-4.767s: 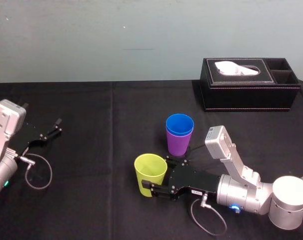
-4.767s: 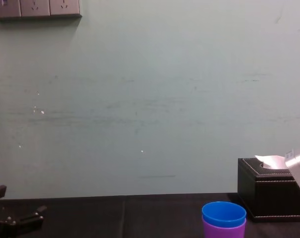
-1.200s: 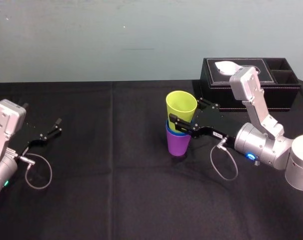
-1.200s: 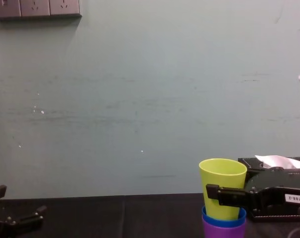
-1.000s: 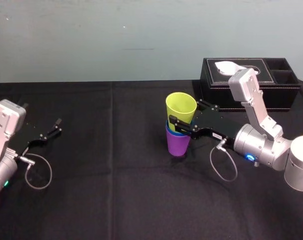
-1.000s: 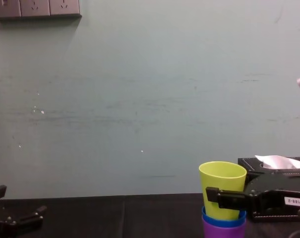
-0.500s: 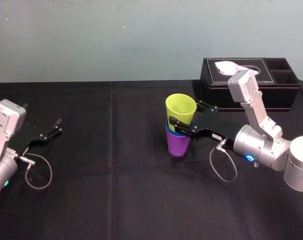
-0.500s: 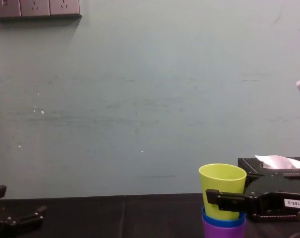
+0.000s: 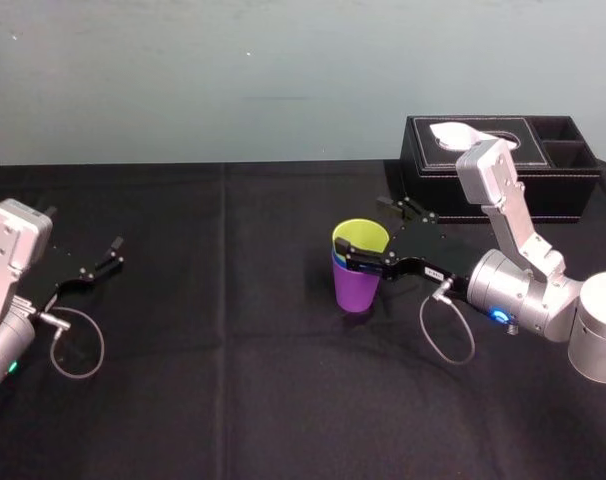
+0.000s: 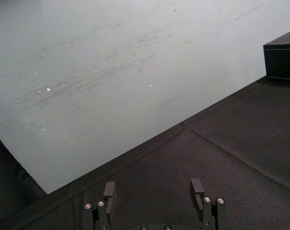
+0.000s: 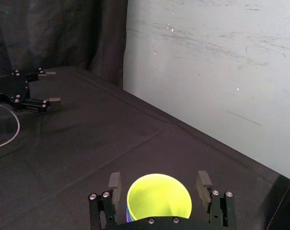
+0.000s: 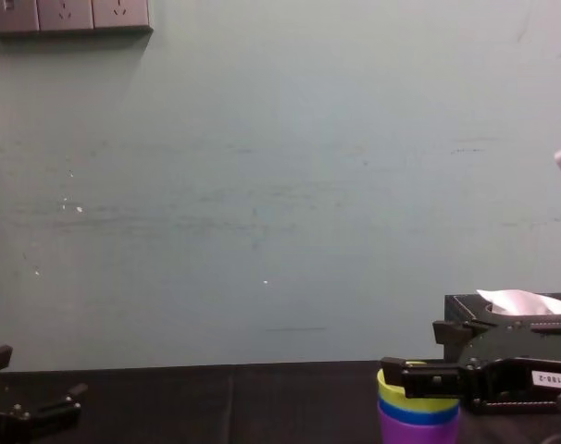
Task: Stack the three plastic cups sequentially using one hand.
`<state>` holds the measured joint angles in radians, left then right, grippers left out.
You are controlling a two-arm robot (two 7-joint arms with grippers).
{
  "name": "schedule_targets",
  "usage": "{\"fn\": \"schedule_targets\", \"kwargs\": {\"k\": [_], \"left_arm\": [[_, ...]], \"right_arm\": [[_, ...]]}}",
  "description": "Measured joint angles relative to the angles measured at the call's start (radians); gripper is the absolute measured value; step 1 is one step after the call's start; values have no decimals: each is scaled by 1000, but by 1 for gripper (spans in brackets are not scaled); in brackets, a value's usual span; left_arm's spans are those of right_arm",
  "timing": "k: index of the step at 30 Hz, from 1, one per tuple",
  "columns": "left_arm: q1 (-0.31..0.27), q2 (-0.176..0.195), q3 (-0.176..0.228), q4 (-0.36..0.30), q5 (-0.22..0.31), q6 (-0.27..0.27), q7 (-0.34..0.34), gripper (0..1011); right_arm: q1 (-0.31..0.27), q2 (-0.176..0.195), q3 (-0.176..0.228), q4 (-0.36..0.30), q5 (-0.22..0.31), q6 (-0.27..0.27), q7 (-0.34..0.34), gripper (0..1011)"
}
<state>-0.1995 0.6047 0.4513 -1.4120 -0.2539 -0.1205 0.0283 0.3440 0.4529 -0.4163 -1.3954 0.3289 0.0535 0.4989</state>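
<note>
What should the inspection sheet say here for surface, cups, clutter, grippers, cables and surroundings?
Surface: table under black cloth.
Job's things: yellow-green cup nested in blue cup, that in purple cup; one upright stack.
Clutter: tissue box far right, apart from the stack.
Grippers: right gripper open, fingers either side of the top rim, gaps showing; left gripper open, parked at left.
Cables: left cable and right cable loop by their arms, away from the cups.
Surroundings: pale wall, sockets, dark curtain.

Yellow-green cup nested in blue cup, both in purple cup — right gripper, jaws astride rim
</note>
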Motion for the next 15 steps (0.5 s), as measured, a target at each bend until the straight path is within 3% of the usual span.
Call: {"fn": "schedule_targets", "kwargs": {"k": [11, 15], "left_arm": [[0, 0, 0, 0, 0, 0, 0, 1010], [0, 0, 0, 0, 0, 0, 0, 1010]], "right_arm": [[-1, 0, 1, -1, 1, -1, 0, 1003], [-20, 7, 21, -13, 19, -8, 0, 1003]]}}
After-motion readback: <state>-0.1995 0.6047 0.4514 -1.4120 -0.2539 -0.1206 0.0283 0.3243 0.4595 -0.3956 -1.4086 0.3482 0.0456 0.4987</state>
